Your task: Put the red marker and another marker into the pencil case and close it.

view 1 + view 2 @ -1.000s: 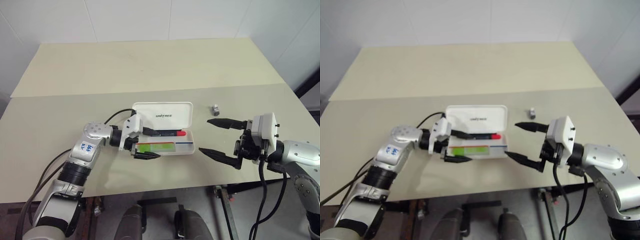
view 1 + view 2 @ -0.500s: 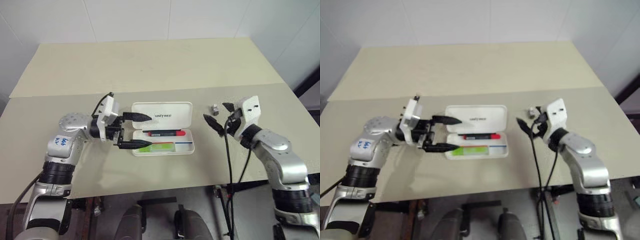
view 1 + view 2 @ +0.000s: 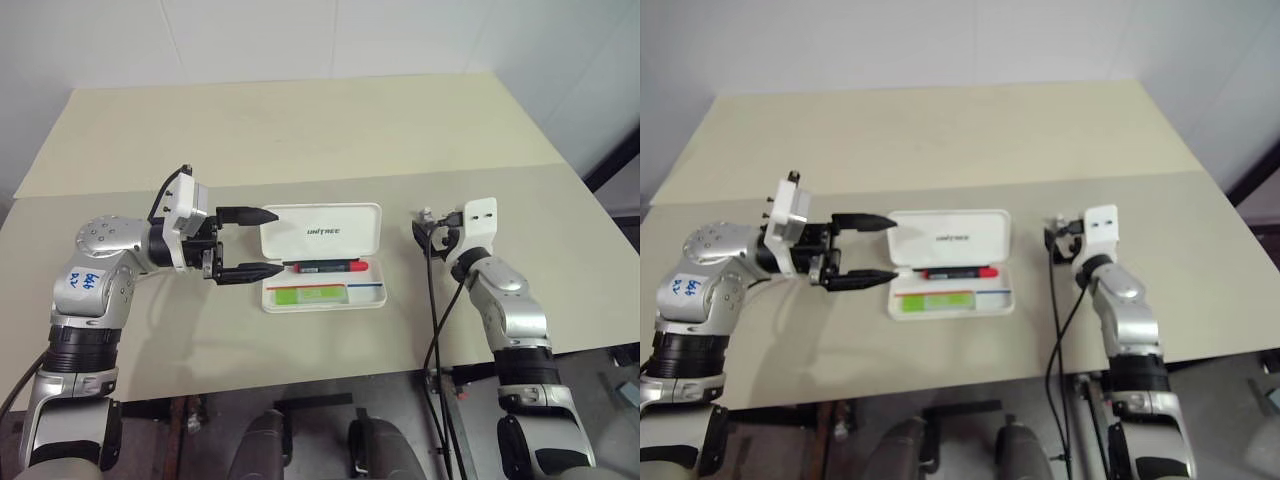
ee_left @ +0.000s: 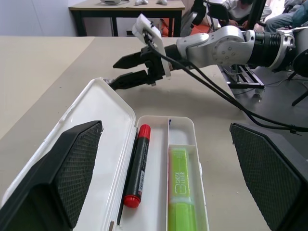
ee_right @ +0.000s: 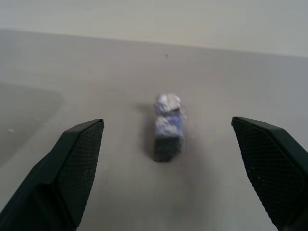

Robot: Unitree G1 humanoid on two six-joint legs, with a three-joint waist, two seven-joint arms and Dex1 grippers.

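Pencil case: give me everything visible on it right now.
The pencil case is a white, hard-looking plastic box with rounded corners, lying open on the table. Its lid, lettered "unitree", lies folded back. The tray holds the red marker and the green highlighter in separate compartments, plus a red-and-blue stripe. Neither gripper touches it.

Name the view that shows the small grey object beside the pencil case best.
The right wrist view: the small grey object lies close up between the open right gripper's fingers. Both eye views show a speck; the left wrist view mostly hides it.
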